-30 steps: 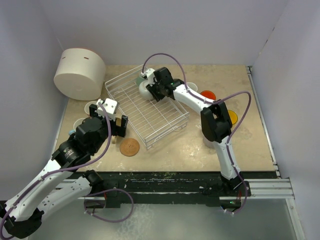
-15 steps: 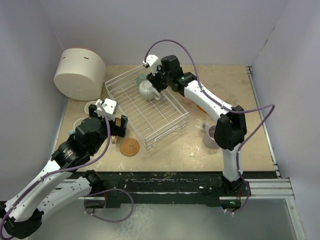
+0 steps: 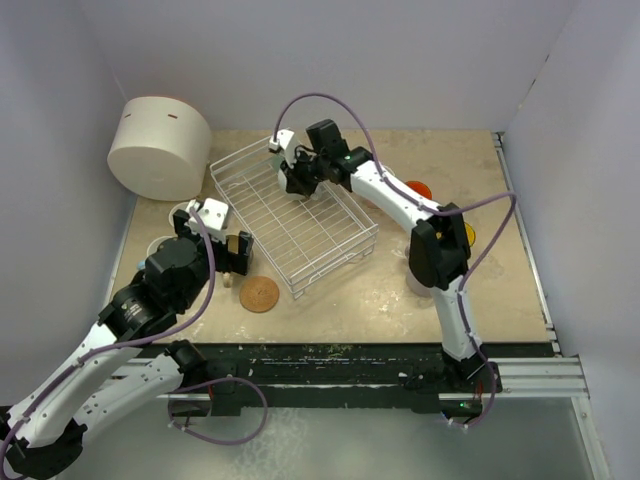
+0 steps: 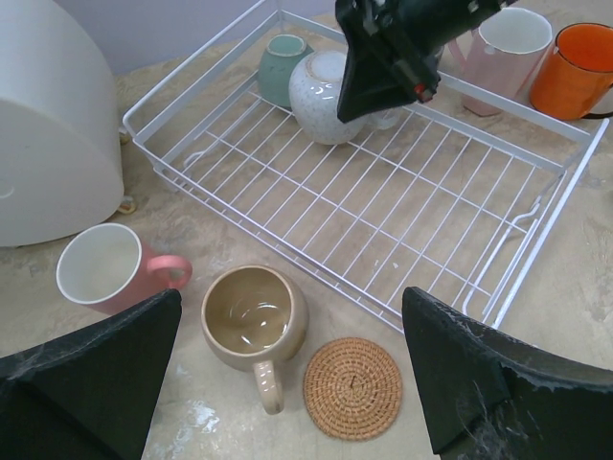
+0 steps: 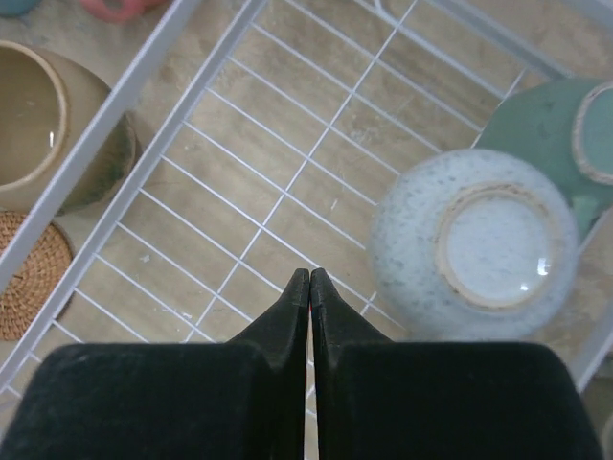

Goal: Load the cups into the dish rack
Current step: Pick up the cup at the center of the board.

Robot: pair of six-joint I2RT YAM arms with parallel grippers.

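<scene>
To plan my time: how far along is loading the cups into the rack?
Done: a teal cup and a speckled white cup sit upside down in the dish rack. In hand: nothing; the right gripper is shut and empty above the rack, the left gripper open. Left: the beige cup, the pink cup and the orange cup, among others, stand outside it.

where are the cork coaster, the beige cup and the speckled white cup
cork coaster point(image 4: 352, 387), left wrist view, middle of the woven disc
beige cup point(image 4: 254, 318), left wrist view, inside of its bowl
speckled white cup point(image 5: 495, 244), right wrist view, middle of its upturned base
</scene>
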